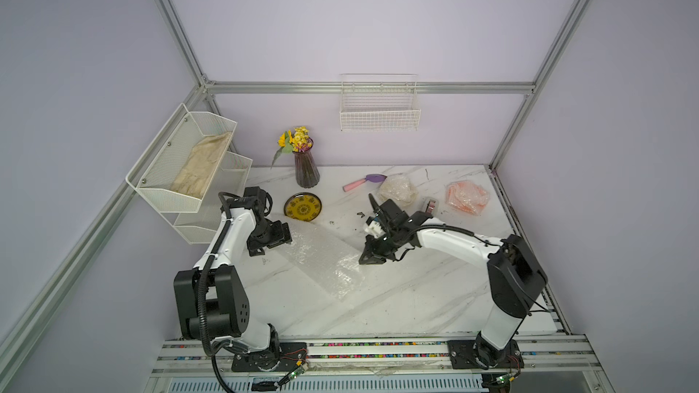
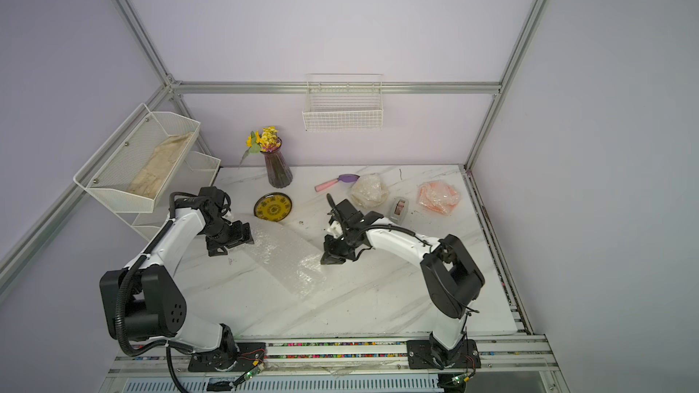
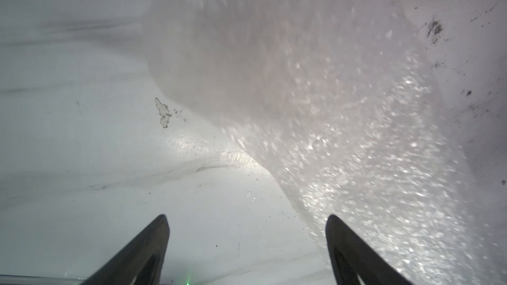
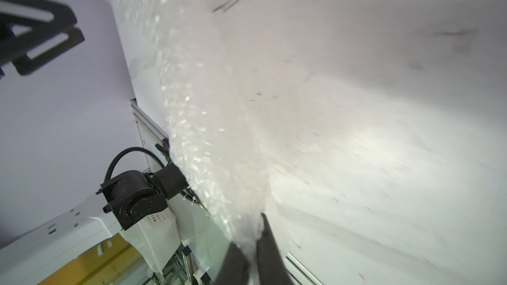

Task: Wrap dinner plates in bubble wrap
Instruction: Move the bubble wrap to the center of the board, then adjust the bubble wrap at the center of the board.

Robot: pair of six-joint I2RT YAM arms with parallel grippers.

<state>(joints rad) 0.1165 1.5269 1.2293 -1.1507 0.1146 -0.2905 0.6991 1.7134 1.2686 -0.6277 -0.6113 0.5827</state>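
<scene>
My right gripper pinches the right edge of the bubble wrap, my left gripper hangs spread over its far-left edge, and the sheet is held up off the table at its right edge, long axis running far-left to near-right, far end just beside the yellow plate.

The left arm is showing white shells between black joint housings, with a ribbed black hose running along it; the right arm is looking alike, trailing thin black cables. Dark tapered fingers are ending each, and black base plates are sprouting red wires
</scene>
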